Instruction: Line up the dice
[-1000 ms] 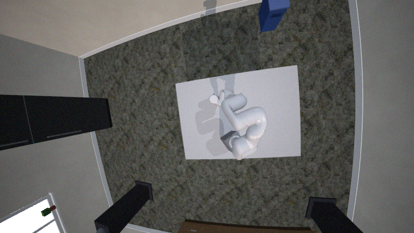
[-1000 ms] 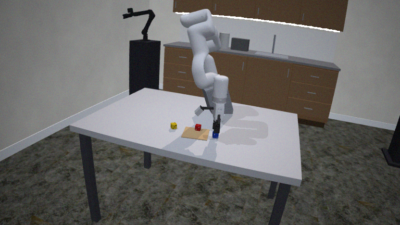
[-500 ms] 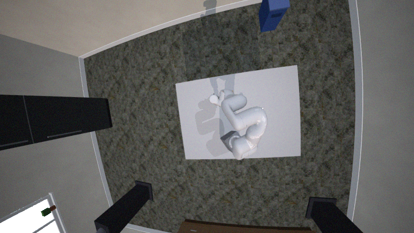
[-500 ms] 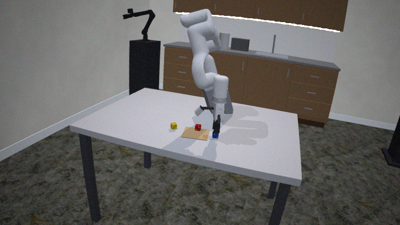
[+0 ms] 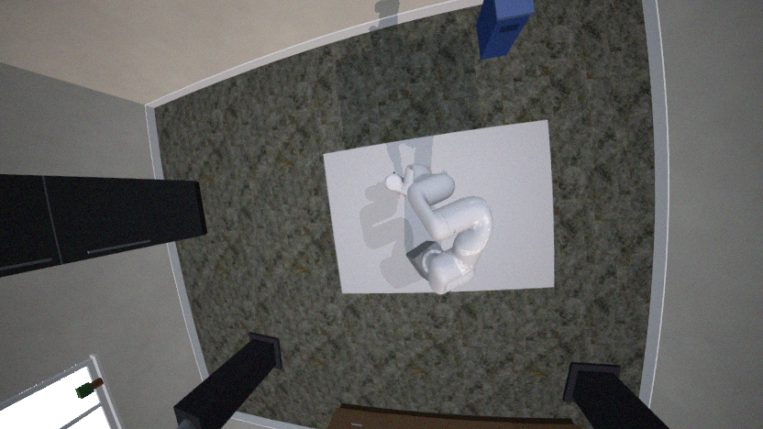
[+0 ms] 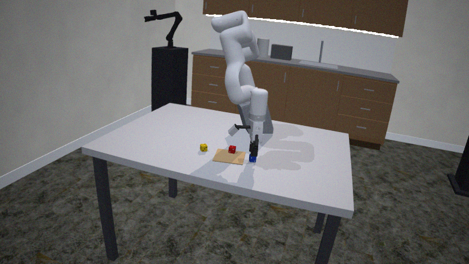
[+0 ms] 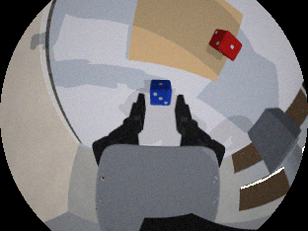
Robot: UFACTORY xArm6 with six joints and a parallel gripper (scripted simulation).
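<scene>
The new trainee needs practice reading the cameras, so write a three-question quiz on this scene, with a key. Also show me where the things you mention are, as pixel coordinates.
1. True or false: the blue die (image 6: 252, 158) (image 7: 160, 93) rests on the mat (image 6: 226, 157) (image 7: 168, 30).
2. Which die is on the mat? A) yellow B) red C) blue
3. Fill in the blank: the gripper (image 6: 253, 152) (image 7: 160, 101) has its fingers on either side of the ____ die.

Key: 1. false; 2. B; 3. blue

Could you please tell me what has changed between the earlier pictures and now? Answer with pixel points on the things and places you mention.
Nothing has visibly changed: the arm (image 5: 464, 218) (image 6: 233, 82) and tool (image 6: 253, 153) (image 7: 160, 101) look the same, with nothing visibly taken hold of or let go. The blue die (image 6: 252, 159) (image 7: 161, 94), red die (image 6: 231, 149) (image 7: 227, 45), yellow die (image 6: 203, 147) and mat (image 6: 226, 158) (image 7: 170, 37) stayed put. No earlier wrist picture shows the finger gap.
</scene>
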